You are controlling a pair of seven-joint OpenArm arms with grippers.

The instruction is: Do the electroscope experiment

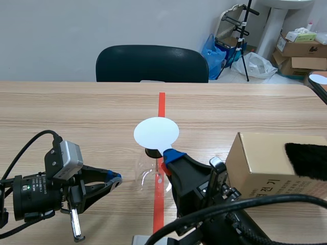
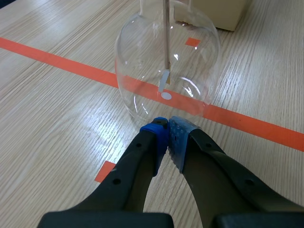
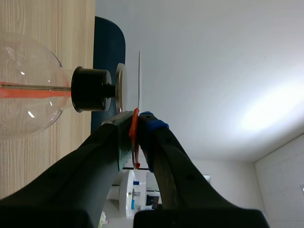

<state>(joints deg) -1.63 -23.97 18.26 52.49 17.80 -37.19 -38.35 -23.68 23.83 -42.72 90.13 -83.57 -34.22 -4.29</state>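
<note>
The electroscope, a clear glass flask (image 1: 151,177) with a black stopper (image 3: 90,89) and a metal top plate (image 3: 120,88), stands on the red tape line at mid-table. A rod and a pale foil leaf (image 2: 164,80) hang inside it. My right gripper (image 1: 168,155) is shut on the red handle (image 3: 135,137) of a thin white disc (image 1: 156,132), held flat just above the top plate with a small gap. My left gripper (image 2: 167,128) is shut on nothing, its fingertips almost at the flask's (image 2: 166,61) wall, low on the left side.
A cardboard box (image 1: 265,166) stands to the right of the flask, with a black fuzzy cloth (image 1: 306,159) on it. A dark chair (image 1: 152,64) is behind the table's far edge. Boxes and bags lie on the floor at the back right.
</note>
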